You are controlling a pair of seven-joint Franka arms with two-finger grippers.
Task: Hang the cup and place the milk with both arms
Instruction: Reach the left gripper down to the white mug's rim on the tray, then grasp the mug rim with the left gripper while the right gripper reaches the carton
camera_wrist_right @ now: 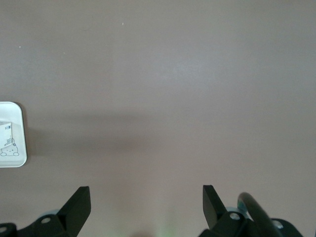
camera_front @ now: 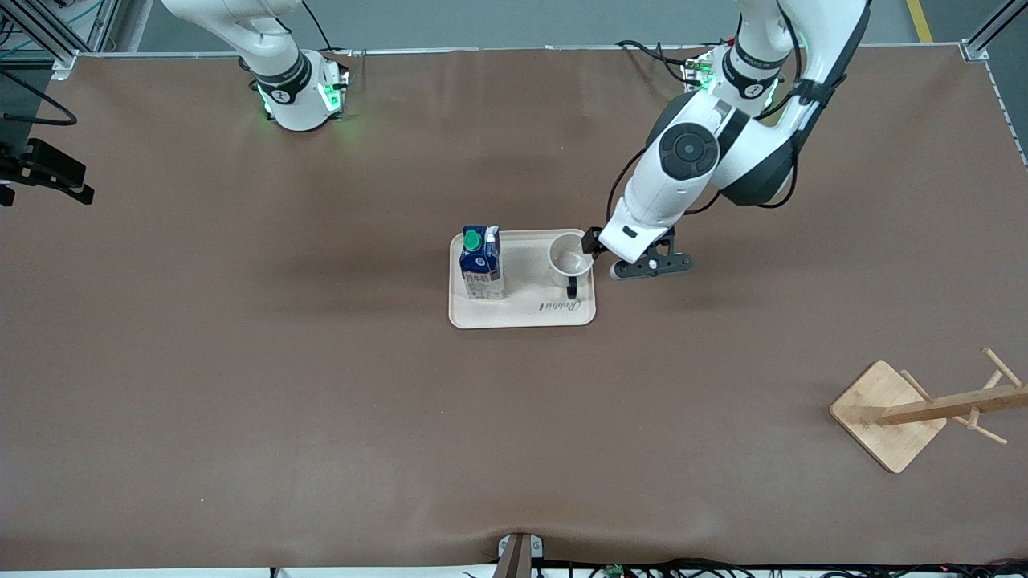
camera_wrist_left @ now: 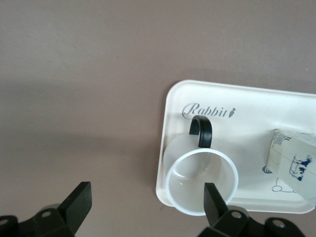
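**A:** Where are the cup and the milk?

**B:** Both stand on a cream tray (camera_front: pixel 522 315) printed "Rabbit", about midway along the brown tabletop (camera_front: pixel 241 385) and well away from all its edges. The white cup (camera_front: pixel 569 258) is upright at the tray end toward the left arm, its black loop handle (camera_front: pixel 572 287) turned toward the front-camera edge. The blue-and-white milk carton (camera_front: pixel 482 263) with its green cap (camera_front: pixel 472 239) is upright at the tray end toward the right arm, apart from the cup.

**A:** And the left claw?

**B:** The left claw (camera_wrist_left: pixel 143 202) is well above the cup, near the tray's edge toward the left arm. It is spread wide and grips nothing. In the left wrist view one finger (camera_wrist_left: pixel 213 197) shows in front of the cup's open mouth and the other (camera_wrist_left: pixel 79 200) lies out over bare tabletop. Whether the finger in front of the cup's mouth touches the rim, I cannot tell.

**A:** The right arm?

**B:** It waits. The right claw (camera_wrist_right: pixel 145 205) is released and empty, over bare tabletop toward the right arm's end, with only a corner of the tray in its wrist view.

**A:** Anything else?

**B:** A wooden mug rack (camera_front: pixel 923 409) with pegs stands near the corner at the front-camera edge and the left arm's end.
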